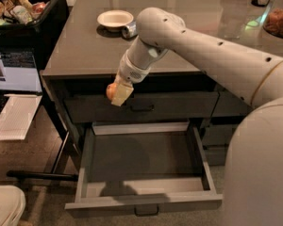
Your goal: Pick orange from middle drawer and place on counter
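step: carry | cream two-finger gripper (118,94) clamped on small round orange fruit (111,91) over open dark grey middle drawer (141,202) (just below the closed upper drawer) | next: raise onto glossy grey-brown counter (89,51), release

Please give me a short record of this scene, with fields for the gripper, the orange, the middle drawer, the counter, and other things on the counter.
gripper: gripper, in front of the closed upper drawer, just below the counter edge, shut on the orange
orange: orange, held in the air above the open drawer's left side
middle drawer: middle drawer, pulled open, nothing visible inside
counter: counter, orange not yet on it
other things on counter: white bowl; can, partly hidden
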Action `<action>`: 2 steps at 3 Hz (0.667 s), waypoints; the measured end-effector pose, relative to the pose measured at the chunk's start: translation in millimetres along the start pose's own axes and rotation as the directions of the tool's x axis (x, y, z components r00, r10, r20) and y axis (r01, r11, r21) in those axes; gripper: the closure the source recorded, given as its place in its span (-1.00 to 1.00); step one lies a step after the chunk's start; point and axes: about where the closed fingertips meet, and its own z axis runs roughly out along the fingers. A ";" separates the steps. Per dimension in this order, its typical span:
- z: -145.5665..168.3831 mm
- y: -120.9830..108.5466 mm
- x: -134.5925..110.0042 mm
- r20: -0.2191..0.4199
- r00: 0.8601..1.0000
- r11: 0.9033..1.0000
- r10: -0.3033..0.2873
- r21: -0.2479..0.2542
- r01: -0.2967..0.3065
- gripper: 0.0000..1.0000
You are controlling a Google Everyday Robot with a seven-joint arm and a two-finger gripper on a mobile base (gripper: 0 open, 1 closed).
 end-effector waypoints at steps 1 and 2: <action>-0.6 1.8 0.3 0.000 1.000 1.000 0.000 0.000 0.000 1.00; -33.0 12.6 -8.9 -0.040 0.999 1.000 -0.015 -0.005 0.015 1.00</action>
